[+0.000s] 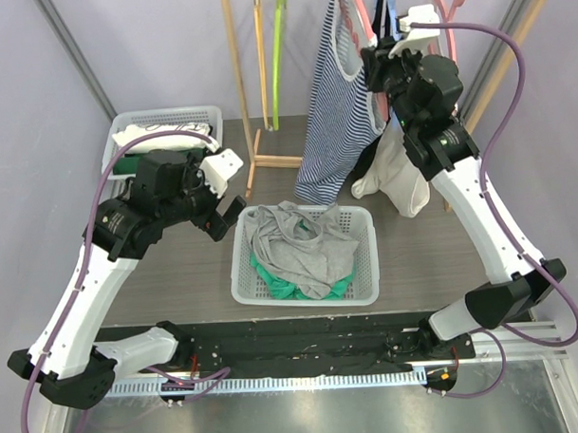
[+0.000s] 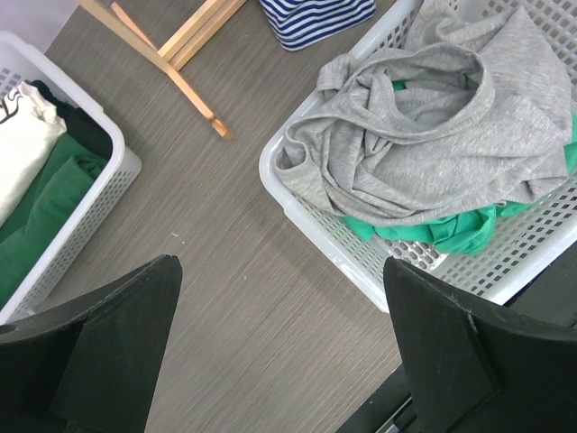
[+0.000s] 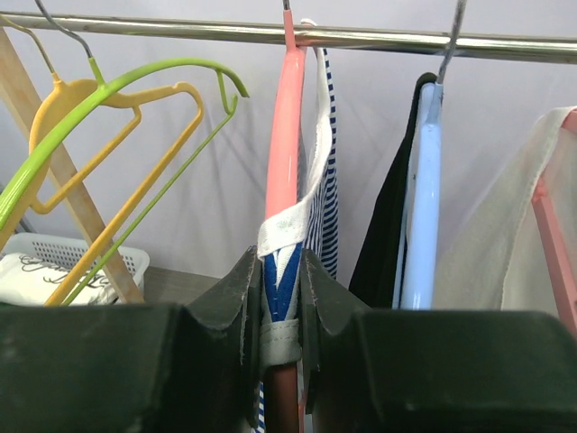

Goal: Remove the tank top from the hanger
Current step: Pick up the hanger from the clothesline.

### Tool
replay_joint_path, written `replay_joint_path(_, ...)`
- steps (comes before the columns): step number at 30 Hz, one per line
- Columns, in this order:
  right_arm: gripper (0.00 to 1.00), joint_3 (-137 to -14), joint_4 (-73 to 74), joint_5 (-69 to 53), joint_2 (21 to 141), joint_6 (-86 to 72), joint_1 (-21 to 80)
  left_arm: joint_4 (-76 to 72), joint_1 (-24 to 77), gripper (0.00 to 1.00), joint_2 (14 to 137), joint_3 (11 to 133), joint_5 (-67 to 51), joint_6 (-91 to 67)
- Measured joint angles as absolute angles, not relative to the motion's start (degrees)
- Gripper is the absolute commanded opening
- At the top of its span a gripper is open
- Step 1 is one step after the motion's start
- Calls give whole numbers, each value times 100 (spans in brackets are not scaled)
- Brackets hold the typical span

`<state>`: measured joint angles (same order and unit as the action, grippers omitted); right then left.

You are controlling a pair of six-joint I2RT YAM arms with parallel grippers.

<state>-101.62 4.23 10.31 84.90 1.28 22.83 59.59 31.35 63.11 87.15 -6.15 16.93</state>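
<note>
Right claw (image 3: 281,289) pinched the striped tank top's (image 1: 338,129) strap against its pink hanger (image 3: 287,117). Left claw (image 2: 279,352) gaped wide, empty, between middle basket (image 2: 306,230) and left-edge basket (image 2: 99,194).

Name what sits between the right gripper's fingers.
The tank top strap and the pink hanger arm, clamped together in the right gripper; the right wrist view shows it.

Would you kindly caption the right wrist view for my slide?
Right claw pinches the tank top strap against the pink hanger beneath the rail.
</note>
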Motion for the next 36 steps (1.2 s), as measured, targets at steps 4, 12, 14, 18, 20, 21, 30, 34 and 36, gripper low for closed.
replay_joint_path(4,1,-9961,692,893,8101,119,2283,5953,3135,100,6311,8715,-604,1691)
replay_joint_path(12,1,-10280,2248,368,7251,-117,2276,5944,3135,100,6342,8868,-609,1686)
replay_joint_path(14,1,-10381,2547,287,7126,-200,2276,5940,3135,100,6361,8949,-609,1684)
replay_joint_path(18,1,-10460,3197,60,6912,-373,2276,5937,3135,100,6368,9072,-609,1686)
replay_joint_path(20,1,-10457,3529,-115,6803,-454,2276,5935,3135,100,6368,9118,-609,1686)
replay_joint_path(21,1,-10457,3658,-200,6753,-482,2276,5935,3135,100,6368,9131,-609,1684)
replay_joint_path(30,1,-11196,4294,-972,5959,-628,2276,5935,3129,100,6379,9196,-609,1669)
replay_joint_path(34,1,-12060,4130,-1278,5835,-646,2276,5935,3100,100,6381,9205,-609,1669)
replay_joint_path(36,1,-12368,3953,-1409,5723,-685,2276,5935,3092,100,6381,9218,-609,1669)
